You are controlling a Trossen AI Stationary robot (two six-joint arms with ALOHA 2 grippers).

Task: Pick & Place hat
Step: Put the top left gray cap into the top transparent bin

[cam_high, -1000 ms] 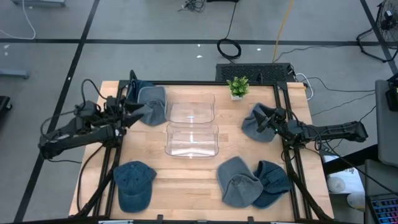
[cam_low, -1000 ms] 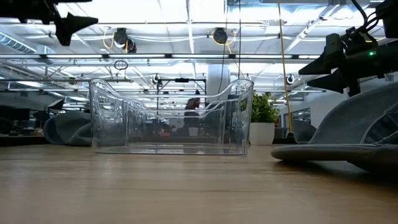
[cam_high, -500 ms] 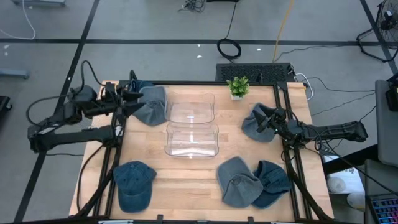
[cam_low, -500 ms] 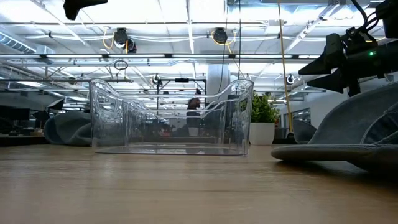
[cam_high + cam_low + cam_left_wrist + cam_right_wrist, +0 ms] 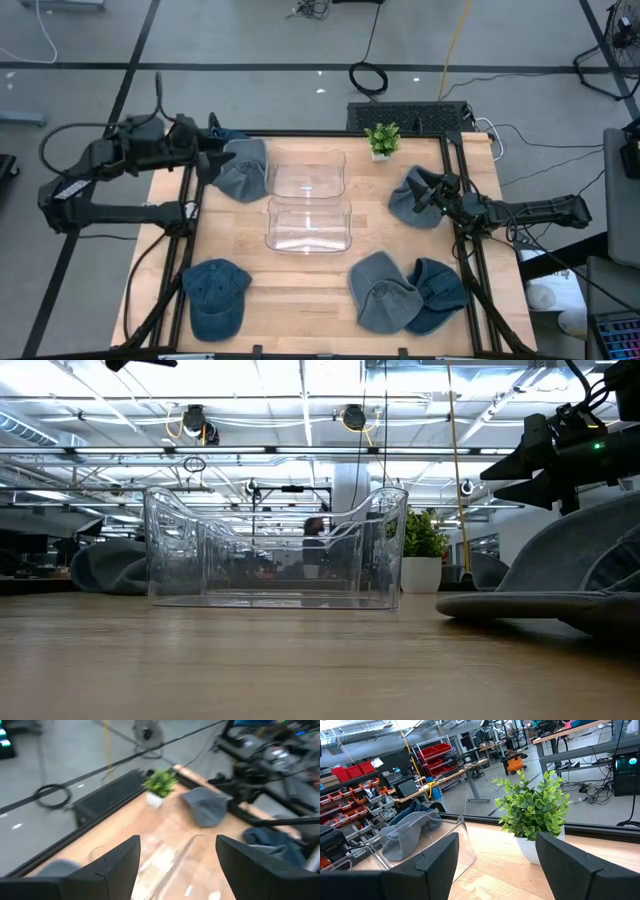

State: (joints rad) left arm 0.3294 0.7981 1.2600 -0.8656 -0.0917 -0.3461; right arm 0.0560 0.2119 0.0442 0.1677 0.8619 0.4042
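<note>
Several caps lie crown-up on the wooden table (image 5: 320, 300). At the far left a grey hat (image 5: 243, 170) overlaps a blue one (image 5: 228, 137). Another grey hat (image 5: 410, 198) lies at the right. A blue hat (image 5: 215, 297) lies near left; a grey hat (image 5: 382, 292) and a blue hat (image 5: 440, 290) lie near right. My left gripper (image 5: 215, 152) hangs open, high over the far-left corner, beside the far-left grey hat; its fingers (image 5: 120, 862) hold nothing. My right gripper (image 5: 428, 190) stands open and level just above the right grey hat (image 5: 580, 560).
Two clear plastic bins (image 5: 306, 172) (image 5: 308, 225) stand one behind the other in the table's middle. A small potted plant (image 5: 381, 139) stands at the far edge. Black frame rails run along the table's left and right sides.
My left gripper has risen well above the table and drawn back toward the far-left corner, tipping up from a steep downward slant to a gentler one. In the low view it climbs out of the picture's top. It stays open and holds nothing. The hats have not moved.
</note>
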